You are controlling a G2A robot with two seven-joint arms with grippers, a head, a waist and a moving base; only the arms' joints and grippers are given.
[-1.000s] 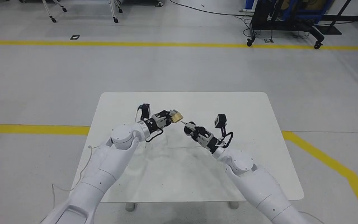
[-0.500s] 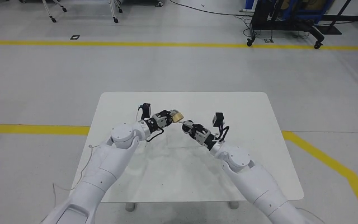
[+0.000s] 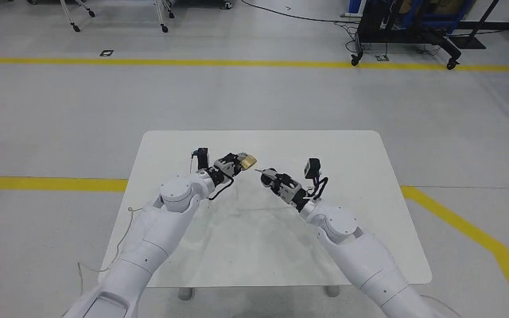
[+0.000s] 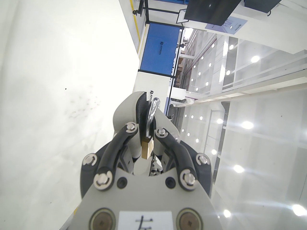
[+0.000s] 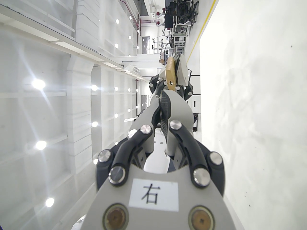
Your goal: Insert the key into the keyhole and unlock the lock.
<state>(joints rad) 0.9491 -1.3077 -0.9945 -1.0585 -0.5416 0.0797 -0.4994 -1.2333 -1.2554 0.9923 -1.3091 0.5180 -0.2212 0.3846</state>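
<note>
Lock (image 3: pixel 248 161) gripped in L jaws; R jaws closed, near it, not touching.

Left label (image 4: pixel 145 220): white, one black character, on housing behind left pincer (image 4: pixel 150 111). Right label (image 5: pixel 153 194): white, one diff. black character, on housing behind right pincer (image 5: pixel 165 95). Blue panel (image 4: pixel 159 48) in room behind: short dark logo line w/ emblem. White panel (image 4: pixel 150 86) next to it: small dark print, illegible. Pale sign (image 4: pixel 226 23) on pillar: lines of print, too small to read.
</note>
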